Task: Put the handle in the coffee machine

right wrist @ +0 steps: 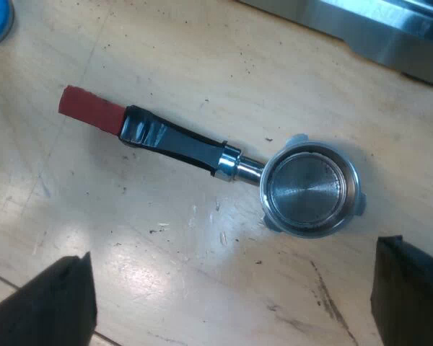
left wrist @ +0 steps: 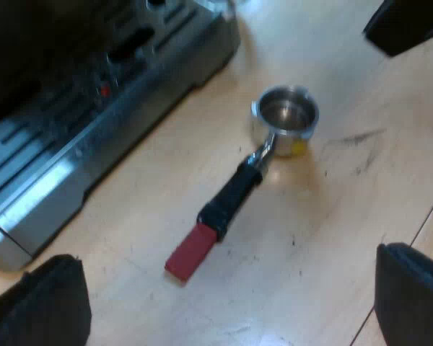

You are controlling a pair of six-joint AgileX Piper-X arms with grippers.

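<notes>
Lying loose on the wooden table (left wrist: 332, 216), the metal holder (left wrist: 238, 191) is seen near the espresso machine (left wrist: 94, 122) but apart from its front edge, with the basket (left wrist: 287, 114) turned open side up and the dark handle (left wrist: 231, 198) finished by the red end (left wrist: 191, 252). The left gripper (left wrist: 229, 281) is held above the holder, its fingers spread wide and nothing grasped. The right gripper (right wrist: 234, 267) is also held over the holder (right wrist: 224, 160), its fingers released and set wide apart, with the machine's steel edge (right wrist: 361, 21) beyond the basket (right wrist: 310, 187).
</notes>
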